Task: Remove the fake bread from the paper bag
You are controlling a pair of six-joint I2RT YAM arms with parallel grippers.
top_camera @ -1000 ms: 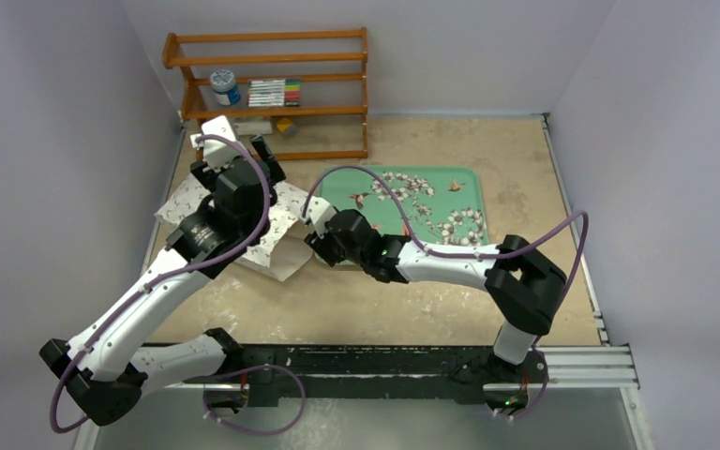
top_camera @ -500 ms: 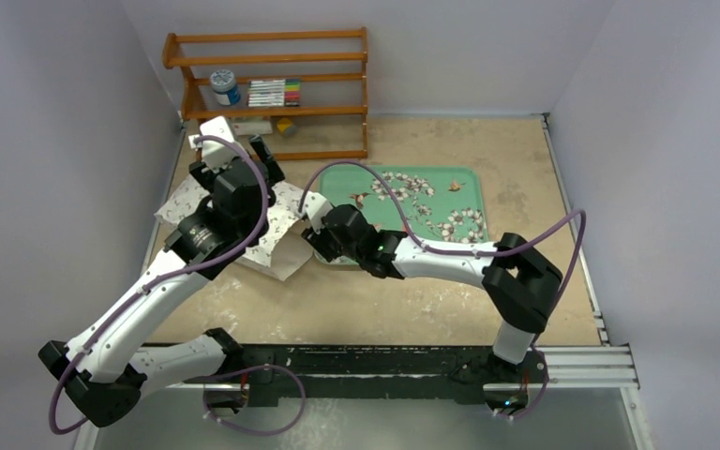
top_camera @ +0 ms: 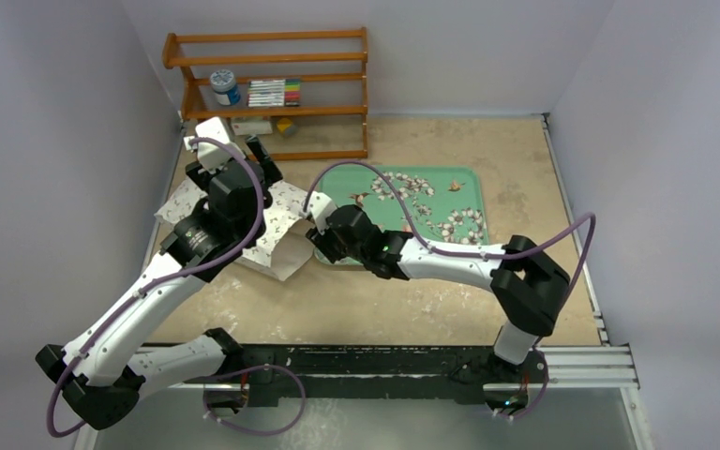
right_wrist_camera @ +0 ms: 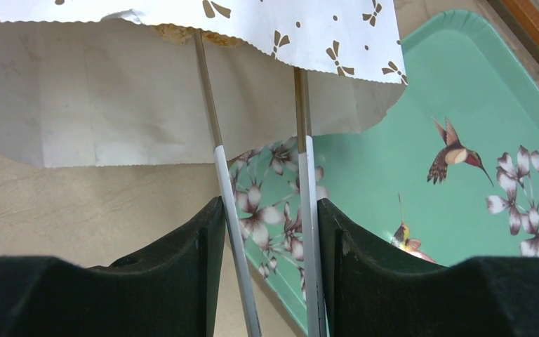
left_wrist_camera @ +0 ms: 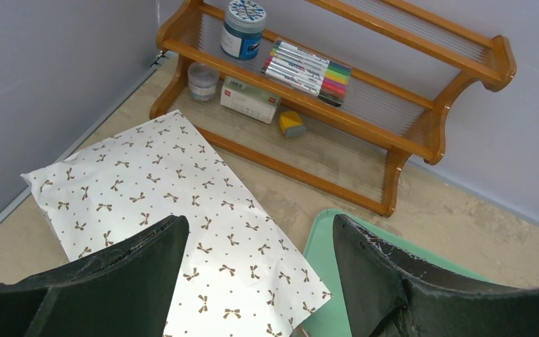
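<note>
Beige counter point(top_camera: 412, 300) carries the bag point(left_wrist_camera: 182, 203), mouth by the tray point(right_wrist_camera: 463, 84); the right gripper point(right_wrist_camera: 270, 210) pinches tongs point(right_wrist_camera: 307, 175) into it for bread point(right_wrist_camera: 182, 33). Above, the left gripper point(left_wrist_camera: 258, 232) hovers wide.

Your bench point(top_camera: 412, 300) is a mottled tan surface boxed in by pale walls. At its back left stands a wooden rack point(top_camera: 337, 111) with a blue-lidded jar point(left_wrist_camera: 243, 29) and a row of markers point(left_wrist_camera: 307, 64) on its shelf. In front of it the paper bag point(left_wrist_camera: 168, 203) lies with its mouth propped open. Its open end overlaps the left edge of the green floral tray point(right_wrist_camera: 386, 175) beside it.
</note>
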